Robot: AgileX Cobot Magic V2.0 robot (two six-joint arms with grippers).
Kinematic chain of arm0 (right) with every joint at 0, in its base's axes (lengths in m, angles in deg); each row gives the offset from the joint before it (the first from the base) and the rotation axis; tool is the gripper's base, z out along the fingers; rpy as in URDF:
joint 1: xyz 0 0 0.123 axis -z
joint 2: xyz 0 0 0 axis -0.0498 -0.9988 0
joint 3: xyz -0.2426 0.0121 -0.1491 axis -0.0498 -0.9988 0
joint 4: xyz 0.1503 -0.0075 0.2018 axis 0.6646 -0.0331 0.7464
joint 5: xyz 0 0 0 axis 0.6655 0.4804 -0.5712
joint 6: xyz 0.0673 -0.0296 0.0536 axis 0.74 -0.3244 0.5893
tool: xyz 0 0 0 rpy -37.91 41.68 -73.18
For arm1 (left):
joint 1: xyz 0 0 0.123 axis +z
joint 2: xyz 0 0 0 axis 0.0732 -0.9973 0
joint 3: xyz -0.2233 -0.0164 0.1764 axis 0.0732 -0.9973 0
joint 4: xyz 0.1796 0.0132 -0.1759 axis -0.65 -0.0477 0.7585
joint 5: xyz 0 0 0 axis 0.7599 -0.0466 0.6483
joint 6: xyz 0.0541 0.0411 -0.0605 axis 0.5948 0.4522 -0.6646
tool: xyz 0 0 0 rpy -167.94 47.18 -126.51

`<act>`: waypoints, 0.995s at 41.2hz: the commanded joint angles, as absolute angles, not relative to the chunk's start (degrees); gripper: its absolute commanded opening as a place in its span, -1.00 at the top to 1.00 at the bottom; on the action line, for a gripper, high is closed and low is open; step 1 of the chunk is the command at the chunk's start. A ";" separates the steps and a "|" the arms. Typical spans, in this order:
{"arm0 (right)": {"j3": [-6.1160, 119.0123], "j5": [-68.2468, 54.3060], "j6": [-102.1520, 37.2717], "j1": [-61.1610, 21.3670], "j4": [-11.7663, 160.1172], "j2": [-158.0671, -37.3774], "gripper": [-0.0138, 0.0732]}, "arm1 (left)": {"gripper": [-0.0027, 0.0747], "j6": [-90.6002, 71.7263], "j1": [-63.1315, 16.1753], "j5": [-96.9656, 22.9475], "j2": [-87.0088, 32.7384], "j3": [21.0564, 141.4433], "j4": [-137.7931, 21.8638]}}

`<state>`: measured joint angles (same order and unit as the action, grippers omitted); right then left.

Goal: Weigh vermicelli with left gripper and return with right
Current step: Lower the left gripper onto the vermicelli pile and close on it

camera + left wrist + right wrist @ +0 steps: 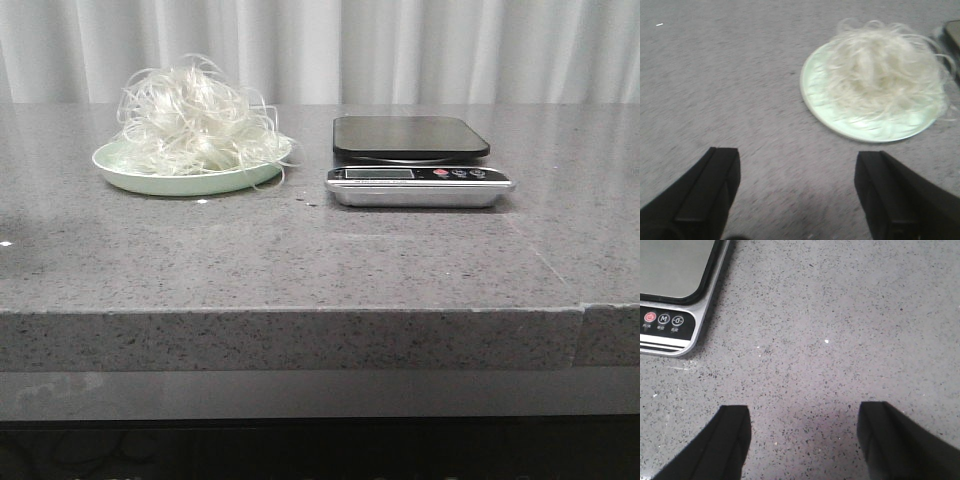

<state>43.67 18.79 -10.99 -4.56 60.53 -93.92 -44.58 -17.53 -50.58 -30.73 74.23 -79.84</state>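
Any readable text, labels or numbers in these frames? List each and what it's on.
"M": on the middle round button of the scale front panel.
Red button: power symbol only, no word.
Third button's mark: unclear.
Small captions under the three buttons: too small to read.
Scale display, front view: blurred, no digits legible.
Nothing else carries text.

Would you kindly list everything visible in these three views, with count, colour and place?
vermicelli: one mound, translucent white, heaped on the plate at the table's left; stray strands hang over the rim.
plate: one, pale green, round, on the table left of the scale, apart from it.
scale: one, silver body with a black weighing platform, nothing on it, at the table's centre-right; red and black buttons on its front panel.
table: one, speckled grey stone.
curtain: white, pleated, behind the table.
left tool: one, black, open, above bare table, short of the plate.
right tool: one, black, open, above bare table beside the scale's button corner.
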 commanded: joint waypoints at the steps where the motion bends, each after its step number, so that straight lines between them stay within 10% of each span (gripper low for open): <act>1: 45.13 14.98 -11.00 -4.41 60.53 -93.50 -0.60 | -0.48 -44.64 -20.39 -46.09 -34.19 79.01 -79.05; 41: 45.13 15.03 -11.00 -4.41 60.53 -93.50 -0.60 | -0.48 -44.64 -24.40 -30.86 -67.30 95.65 -79.05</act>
